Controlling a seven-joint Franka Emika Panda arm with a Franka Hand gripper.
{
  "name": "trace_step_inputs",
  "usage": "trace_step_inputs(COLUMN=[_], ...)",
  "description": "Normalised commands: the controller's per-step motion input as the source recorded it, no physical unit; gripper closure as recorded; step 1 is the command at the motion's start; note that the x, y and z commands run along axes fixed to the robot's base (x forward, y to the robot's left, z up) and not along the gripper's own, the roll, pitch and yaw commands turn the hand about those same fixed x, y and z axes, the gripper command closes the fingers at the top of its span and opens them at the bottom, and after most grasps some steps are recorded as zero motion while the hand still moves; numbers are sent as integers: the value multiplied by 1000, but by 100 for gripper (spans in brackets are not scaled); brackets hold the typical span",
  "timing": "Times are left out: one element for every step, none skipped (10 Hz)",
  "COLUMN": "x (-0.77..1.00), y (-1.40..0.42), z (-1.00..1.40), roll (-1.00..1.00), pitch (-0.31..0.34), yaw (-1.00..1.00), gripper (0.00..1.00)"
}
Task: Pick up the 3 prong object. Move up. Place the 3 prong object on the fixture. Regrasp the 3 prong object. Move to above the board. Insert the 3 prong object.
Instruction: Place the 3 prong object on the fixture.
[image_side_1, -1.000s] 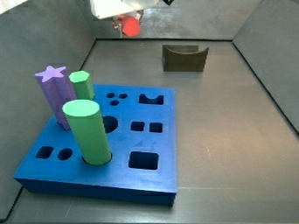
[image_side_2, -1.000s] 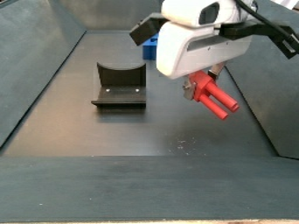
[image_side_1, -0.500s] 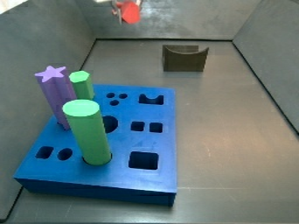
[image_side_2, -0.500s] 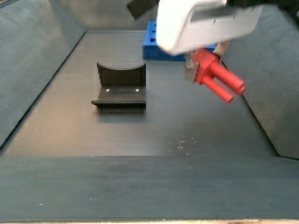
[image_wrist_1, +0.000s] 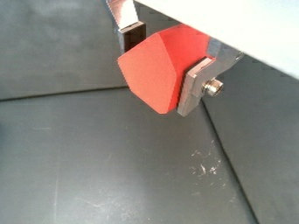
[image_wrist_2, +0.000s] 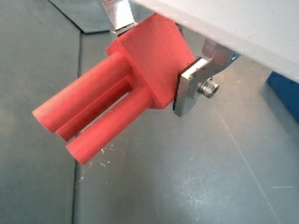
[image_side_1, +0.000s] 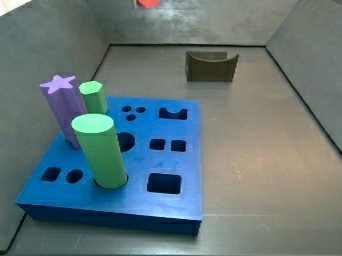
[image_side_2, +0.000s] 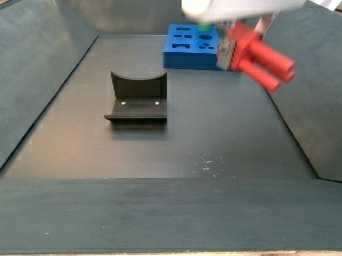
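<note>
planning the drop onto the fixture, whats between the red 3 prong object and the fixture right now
Nothing. In a side view the gripper holds the 3 prong object aloft, and only bare dark floor separates it from the fixture.

My gripper (image_wrist_2: 158, 48), high above the floor, has brushed silver metal fingers (image_wrist_2: 193, 83) clamping the matt red plastic 3 prong object (image_wrist_2: 111, 101). The dark floor (image_wrist_1: 105, 166) looks matt and faintly scratched.
</note>
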Motion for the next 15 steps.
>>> trace_step_inputs(x=[-3,1000,1000,1000,1000,1000,1000,1000,1000,1000,1000,1000,1000,1000,1000], y=[8,-639,-632,-540,-484,-448,-400,-343,-304,-257,-208,-179,-142,-107,-84], z=[212,-5,-32,-33,-33,-35,-35,-39,-38,-37,-35,-29,-25,-20,-13], roll=[99,1,-3,-10,-21,-33,-47,-55,-56,-56,-57,-57,-56,-55,-54], pitch=[92,-37,-37,-35,-27,-16,0,23,34,47,63,74,87,104,115], yaw=[29,-1000,-1000,-1000,-1000,-1000,-1000,-724,-492,-305,-168,-113,-76,-44,-26], gripper=[100,100,100,100,100,100,100,100,100,100,100,100,100,100,100])
